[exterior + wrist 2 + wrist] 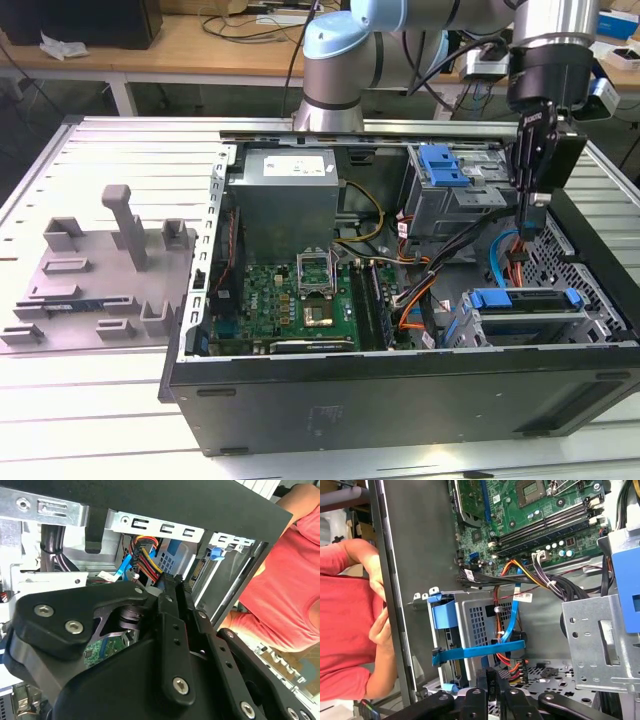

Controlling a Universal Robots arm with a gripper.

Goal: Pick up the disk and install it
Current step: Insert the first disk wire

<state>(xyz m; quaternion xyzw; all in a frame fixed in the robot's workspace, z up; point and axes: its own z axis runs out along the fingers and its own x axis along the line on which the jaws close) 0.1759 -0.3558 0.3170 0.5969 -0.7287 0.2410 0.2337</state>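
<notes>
I am watching the gripper (528,228) hanging over the open computer case (400,400), its fingers partly closed. The disk (522,300) is sitting in the drive cage in the case's near corner on the exterior view's right, blue carrier frame facing up, below the fingertips and apart from them. In the first wrist view a person in a red shirt (345,630) is standing just beside the case wall
</notes>
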